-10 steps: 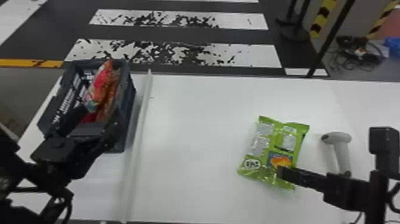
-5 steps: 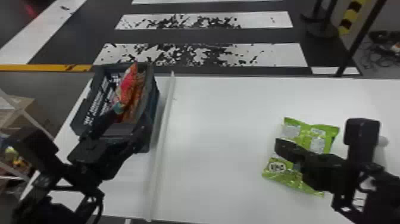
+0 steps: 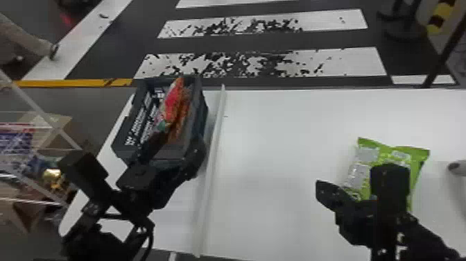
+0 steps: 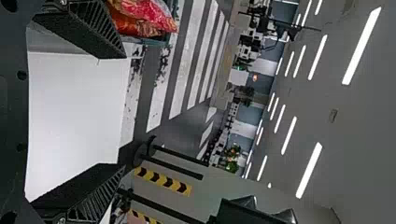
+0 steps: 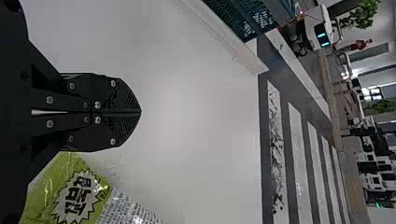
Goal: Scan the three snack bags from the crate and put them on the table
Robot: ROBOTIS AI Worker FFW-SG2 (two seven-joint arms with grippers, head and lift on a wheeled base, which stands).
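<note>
My left gripper (image 3: 183, 138) is open at the near end of the dark crate (image 3: 124, 139), one finger over its inside and the other by its right wall. A red snack bag (image 3: 172, 100) and an orange one (image 3: 179, 125) lean together in the crate. In the left wrist view, the left gripper (image 4: 124, 112) has its fingers wide apart, with the red bag (image 4: 152, 14) beyond one. My right gripper (image 3: 320, 189) is over the table, left of the green snack bag (image 3: 367, 156); the right wrist view shows this gripper (image 5: 140, 112) shut and empty, beside the green bag (image 5: 44, 186).
A white scanner (image 3: 458, 167) lies at the right edge of the head view. A raised white strip (image 3: 212, 166) runs along the white table (image 3: 277, 156) between crate and green bag. At the left stands a clear-sided shelf with goods, beside a cardboard box (image 3: 57, 130).
The head view has turned left, so table and crate appear farther right. My right gripper has moved left, from over the green bag's near corner to its left side.
</note>
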